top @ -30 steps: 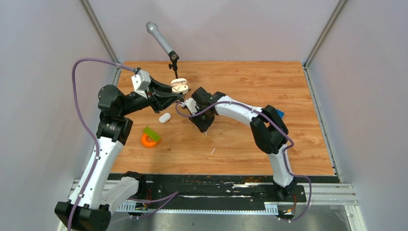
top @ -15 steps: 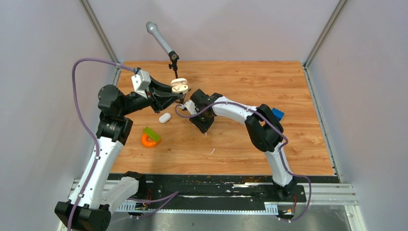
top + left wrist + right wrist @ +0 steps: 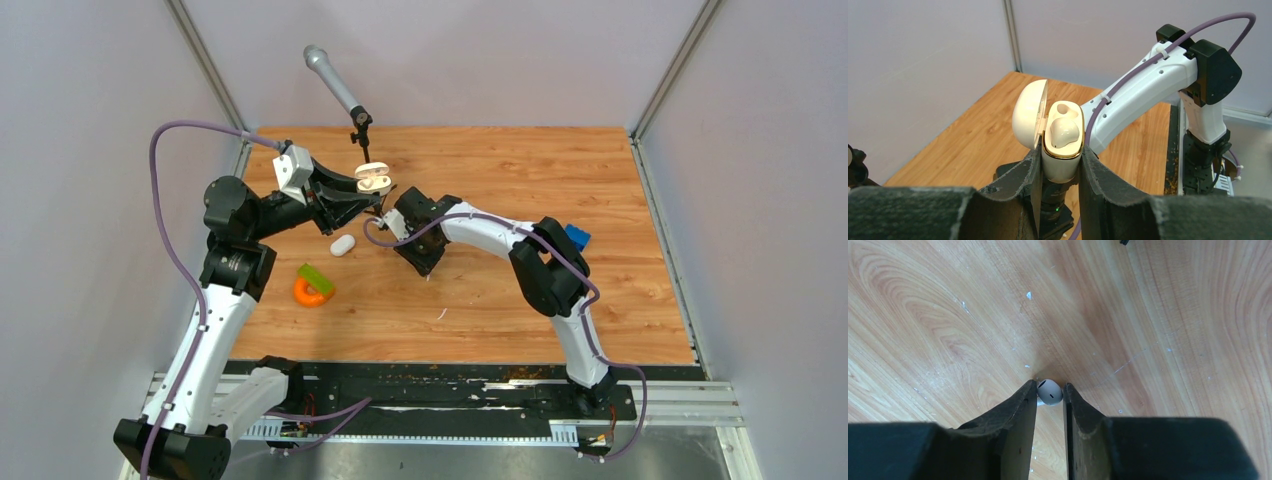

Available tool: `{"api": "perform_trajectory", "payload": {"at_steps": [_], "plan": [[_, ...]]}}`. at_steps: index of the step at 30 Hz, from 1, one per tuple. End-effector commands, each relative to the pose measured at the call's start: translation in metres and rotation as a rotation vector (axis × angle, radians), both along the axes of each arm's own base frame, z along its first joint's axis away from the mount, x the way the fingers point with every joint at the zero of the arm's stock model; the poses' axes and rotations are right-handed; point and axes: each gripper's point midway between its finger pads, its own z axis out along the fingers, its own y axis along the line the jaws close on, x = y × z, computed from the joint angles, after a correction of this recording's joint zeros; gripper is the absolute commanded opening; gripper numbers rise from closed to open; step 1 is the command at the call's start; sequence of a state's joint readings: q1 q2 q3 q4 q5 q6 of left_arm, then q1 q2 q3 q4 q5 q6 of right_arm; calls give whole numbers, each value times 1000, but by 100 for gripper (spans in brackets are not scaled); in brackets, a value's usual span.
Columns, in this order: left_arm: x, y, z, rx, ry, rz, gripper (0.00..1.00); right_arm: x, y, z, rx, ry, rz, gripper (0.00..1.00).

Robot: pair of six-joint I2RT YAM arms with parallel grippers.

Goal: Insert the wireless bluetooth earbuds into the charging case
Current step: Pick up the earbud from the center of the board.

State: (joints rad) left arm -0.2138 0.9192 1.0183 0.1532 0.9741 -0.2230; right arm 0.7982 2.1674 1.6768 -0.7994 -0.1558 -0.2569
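Left gripper (image 3: 1060,159) clamps the open case (image 3: 1028,112) aloft near the bench's (image 3: 948,315) far edge, one bud (image 3: 1064,134) seated inside. Right gripper (image 3: 1049,390) is down left of centre, fingers seemingly pinching the second bud (image 3: 1050,392).

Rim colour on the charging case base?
Gold band on the charging case; clearest in left wrist view.
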Motion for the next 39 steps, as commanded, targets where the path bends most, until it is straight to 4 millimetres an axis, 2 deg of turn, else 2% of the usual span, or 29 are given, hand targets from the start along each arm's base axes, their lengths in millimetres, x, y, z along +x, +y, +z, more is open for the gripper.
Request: {"api": "perform_trajectory", "payload": {"at_steps": [1,7,12,16,20,23,28,34,37,39], "plan": [[-2,2,8,-15,-27,7,4,-13,-15,-12,-67,36,-40,27],[-3,2,8,-14,-28,6,4,-15,-19,-18,-91,42,-53,25],[-2,2,8,-14,-28,8,4,-20,-26,-26,-117,59,-64,15],[-1,2,7,-13,-24,10,4,-12,-22,-18,-99,23,-58,0],[1,2,4,-9,-18,13,4,-2,-14,11,-38,-50,-30,0],[4,2,2,-11,-15,23,4,5,-10,41,12,-119,3,0],[12,3,6,-24,-27,48,4,17,-20,92,80,-247,21,0],[27,4,8,-38,-27,84,4,5,-35,148,196,-338,65,0],[32,3,7,-38,-20,83,4,-2,-41,162,220,-366,90,0],[34,2,5,-37,-13,80,4,-7,-43,164,229,-370,109,0]]}}
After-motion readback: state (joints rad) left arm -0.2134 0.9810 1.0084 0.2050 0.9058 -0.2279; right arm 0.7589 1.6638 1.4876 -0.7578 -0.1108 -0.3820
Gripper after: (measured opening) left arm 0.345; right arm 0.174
